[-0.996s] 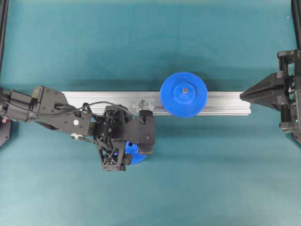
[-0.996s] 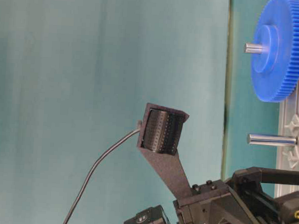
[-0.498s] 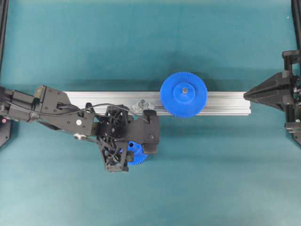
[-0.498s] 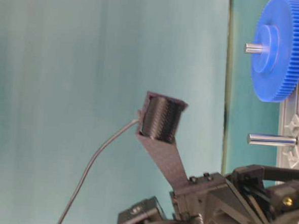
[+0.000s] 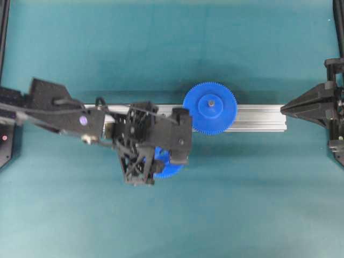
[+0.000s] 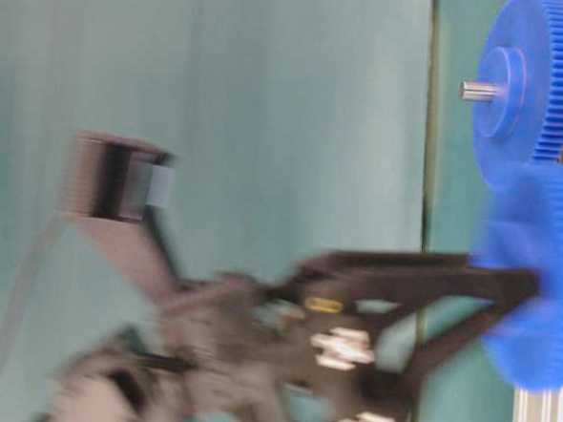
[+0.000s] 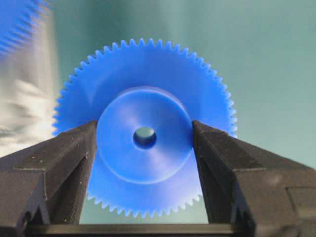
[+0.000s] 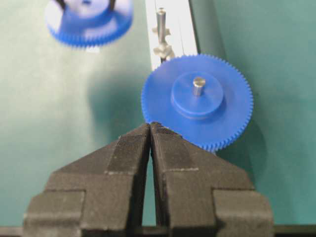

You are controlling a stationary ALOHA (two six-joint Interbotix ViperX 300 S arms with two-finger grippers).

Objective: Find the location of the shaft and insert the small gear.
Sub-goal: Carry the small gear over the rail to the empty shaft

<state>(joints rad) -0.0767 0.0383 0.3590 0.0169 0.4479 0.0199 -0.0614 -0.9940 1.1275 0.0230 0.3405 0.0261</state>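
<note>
The small gear [image 7: 148, 64], a blue toothed disc with a raised hub and a dark centre hole, is clamped by its hub between the two fingers of my left gripper [image 7: 144, 132]. From overhead, the left gripper [image 5: 159, 160] holds the gear [image 5: 172, 169] raised just in front of the rail, left of the larger gear. The shaft [image 8: 160, 19], a thin grey pin on a silvery bracket, stands on the rail beyond the larger gear in the right wrist view; overhead, the left arm covers it. My right gripper [image 8: 150, 126] is shut and empty at the rail's right end [image 5: 283, 109].
An aluminium rail [image 5: 258, 117] runs across the middle of the teal table. The larger blue gear [image 5: 209, 107] sits on its own pin on the rail, right of the shaft. Black frame posts stand at the table's left and right edges.
The left jaws closed on the small gear's hub and lifted it off the table, carrying it right and toward the rail. The right gripper has stayed put.
</note>
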